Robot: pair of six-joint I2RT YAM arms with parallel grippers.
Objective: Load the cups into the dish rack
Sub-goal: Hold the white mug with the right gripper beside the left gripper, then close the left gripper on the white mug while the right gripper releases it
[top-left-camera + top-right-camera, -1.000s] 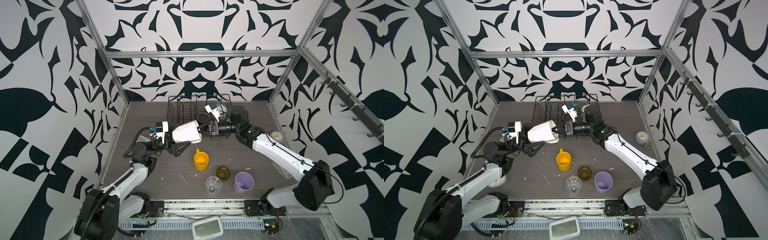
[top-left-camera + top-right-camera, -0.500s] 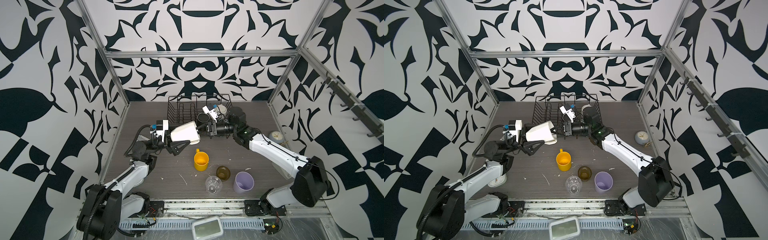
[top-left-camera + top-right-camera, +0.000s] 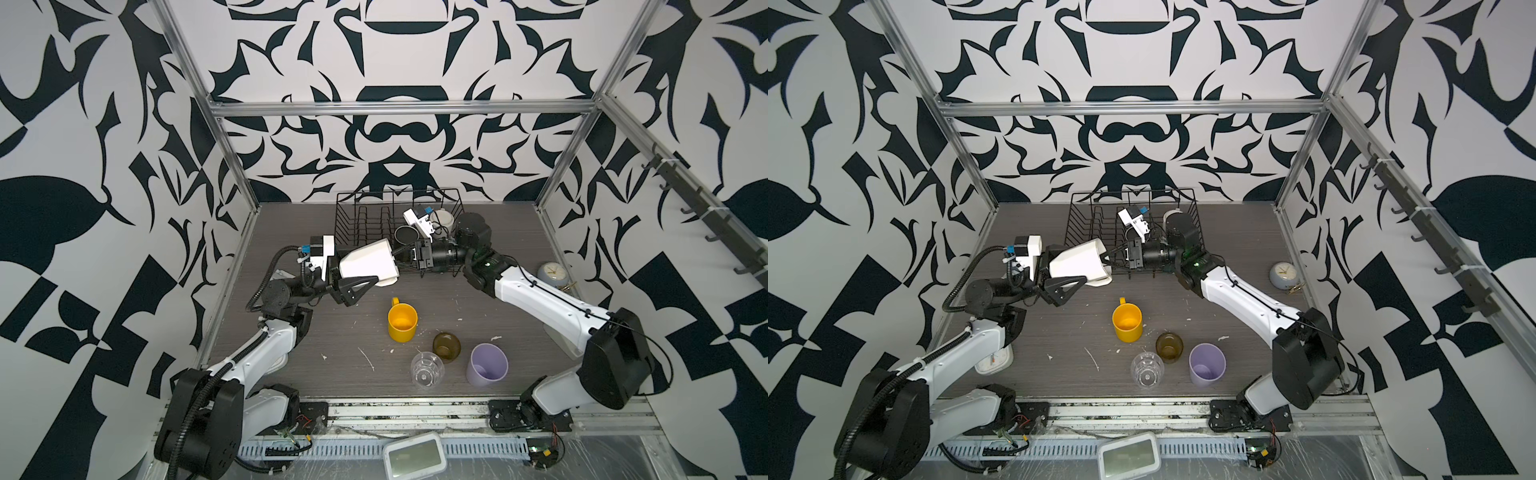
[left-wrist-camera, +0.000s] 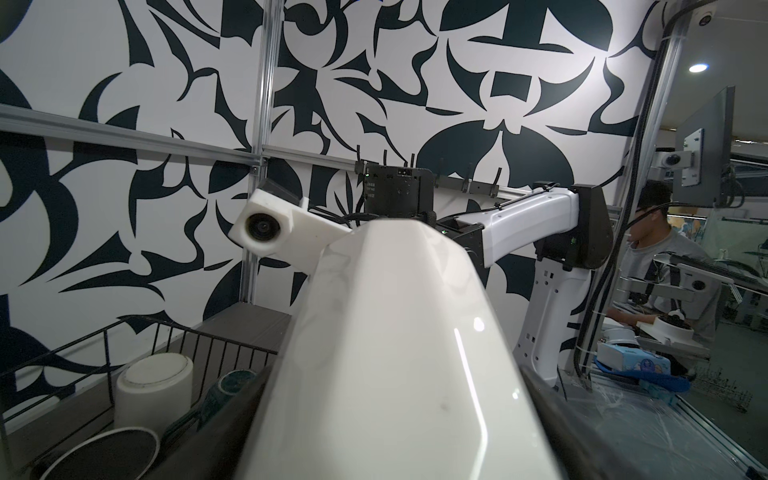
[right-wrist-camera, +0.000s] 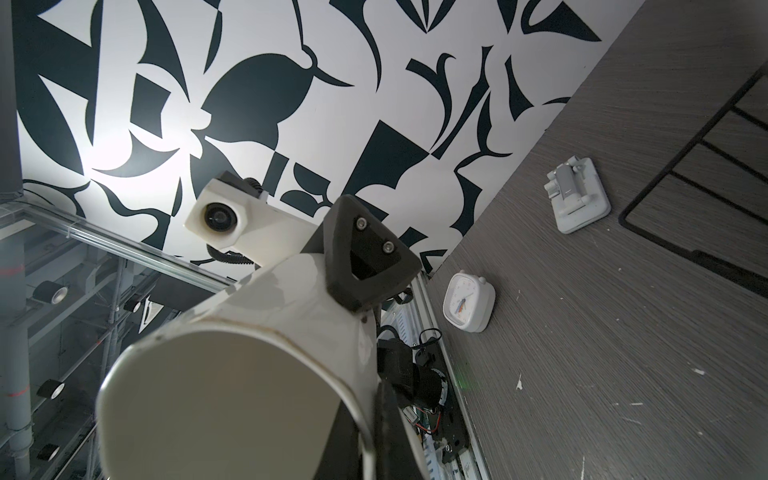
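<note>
The faceted white ceramic mug lies on its side in the air, between the two arms. If it drops, it hits the grey table and may crack. It could also knock the yellow plastic mug that stands nearer and a bit to the right.

A drop could happen if the right gripper lets go too soon. It is pinched tight on the thin rim of the mug, and that is a small hold. The mug is smooth and gets narrower toward its bottom, so it could slide out.

The left gripper is spread wide, with one finger on each side of the mug's narrow end. The fingers most likely press on it already. If the arms pull apart now, the rim hold may slip.

The mug's mouth faces right and its bottom faces left. It hangs just in front of the black wire dish rack, not inside it.
</note>
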